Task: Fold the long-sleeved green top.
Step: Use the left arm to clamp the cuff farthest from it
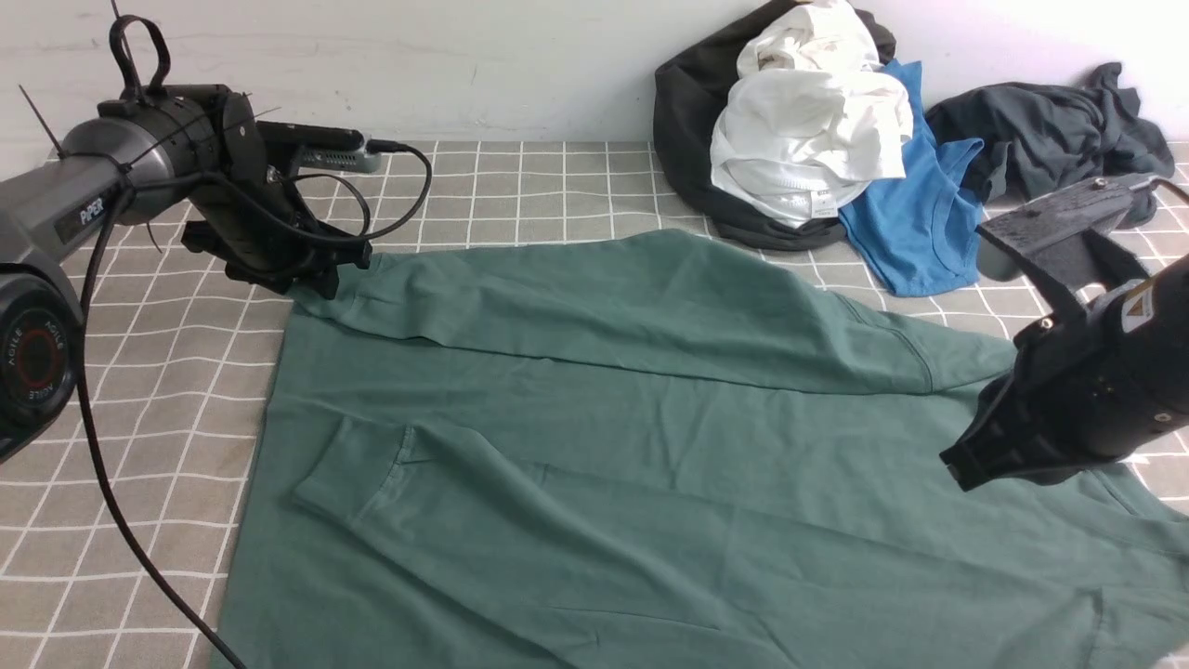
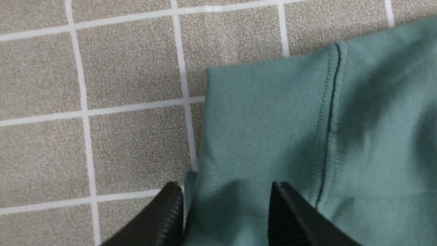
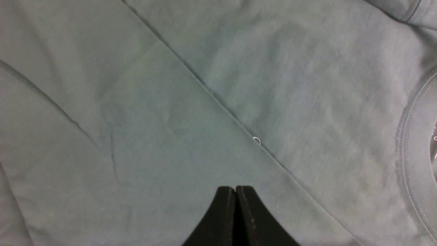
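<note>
Matte-black left hand (image 1: 320, 274), looping black cables (image 1: 84, 390)

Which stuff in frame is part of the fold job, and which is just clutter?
In the job:
green long-sleeved top
left end effector, open at the sleeve cuff
right end effector, shut, over the top

Lying about:
white garment
blue shirt
black garment under the white one
charcoal garment, far right

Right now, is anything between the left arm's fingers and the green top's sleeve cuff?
Nothing visible. The left fingers stand open right at the cuff of the green long-sleeved top, with only its cloth between them. The pile of other clothes lies farther back, by the wall.
</note>
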`<move>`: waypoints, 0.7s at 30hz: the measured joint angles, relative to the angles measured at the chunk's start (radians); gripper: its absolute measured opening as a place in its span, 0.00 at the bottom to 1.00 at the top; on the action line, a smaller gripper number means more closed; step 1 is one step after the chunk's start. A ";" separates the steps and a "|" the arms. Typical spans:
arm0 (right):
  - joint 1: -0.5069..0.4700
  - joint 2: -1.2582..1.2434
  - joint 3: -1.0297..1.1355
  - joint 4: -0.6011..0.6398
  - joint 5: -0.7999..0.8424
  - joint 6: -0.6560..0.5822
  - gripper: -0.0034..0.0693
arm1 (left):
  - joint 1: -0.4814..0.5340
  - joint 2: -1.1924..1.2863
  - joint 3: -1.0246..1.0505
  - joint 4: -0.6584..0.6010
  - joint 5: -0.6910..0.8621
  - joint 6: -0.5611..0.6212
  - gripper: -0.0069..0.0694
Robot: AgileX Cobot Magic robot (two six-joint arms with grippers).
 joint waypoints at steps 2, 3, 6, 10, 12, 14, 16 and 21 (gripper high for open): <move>0.000 0.000 0.000 0.000 -0.002 0.000 0.03 | 0.000 0.000 0.000 0.000 0.000 0.000 0.48; 0.000 0.000 0.000 0.000 -0.002 0.000 0.03 | 0.000 0.000 0.000 0.001 0.000 0.000 0.45; 0.000 0.000 0.000 0.000 -0.003 0.000 0.03 | 0.000 0.000 0.000 0.001 0.000 0.001 0.34; 0.000 0.000 0.000 0.000 -0.004 0.000 0.03 | 0.000 0.000 0.000 0.002 0.000 0.002 0.16; 0.000 0.000 0.000 0.000 -0.005 0.000 0.03 | 0.000 0.000 0.000 0.002 0.003 0.008 0.12; 0.000 0.000 0.000 0.000 -0.005 0.000 0.03 | 0.000 -0.003 0.000 -0.001 0.018 0.021 0.11; 0.000 0.000 0.000 -0.003 -0.005 -0.001 0.03 | 0.000 -0.013 0.000 -0.010 0.040 0.027 0.11; 0.000 0.000 -0.018 -0.037 0.001 -0.010 0.03 | 0.000 -0.113 0.007 -0.127 0.185 0.061 0.11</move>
